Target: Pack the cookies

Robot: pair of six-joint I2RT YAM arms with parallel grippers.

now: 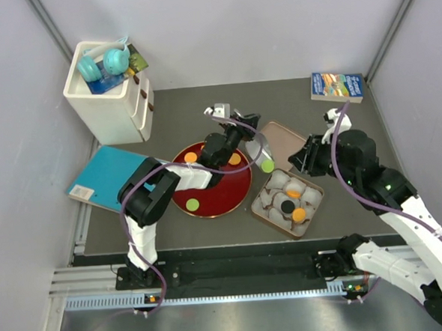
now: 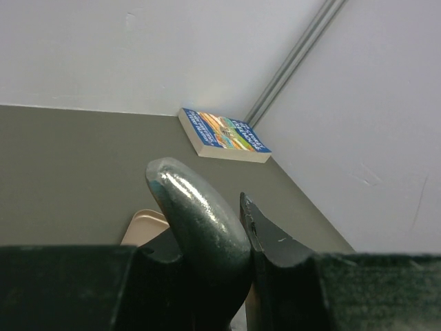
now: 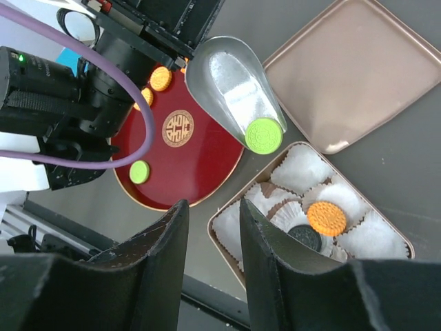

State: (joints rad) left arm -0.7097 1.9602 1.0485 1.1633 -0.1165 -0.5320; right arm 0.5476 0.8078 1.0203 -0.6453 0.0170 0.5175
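on the scoop (image 3: 231, 76), just beside the tin (image 1: 312, 215), one green cookie (image 3: 264, 135)

Got left arm (image 1: 159, 190) running from the bottom-left base up to the centre of the top view, elbow bent at centre left. Seeing left gripper (image 1: 242, 140) just right of centre, clamped tight on a metal scoop (image 3: 231, 86). Got right arm (image 1: 391, 189) rising from bottom right, folded back toward centre right. Seeing right gripper (image 3: 213, 210) aimed more sideways than down, fingers (image 3: 158, 269) parted with a clear gap.
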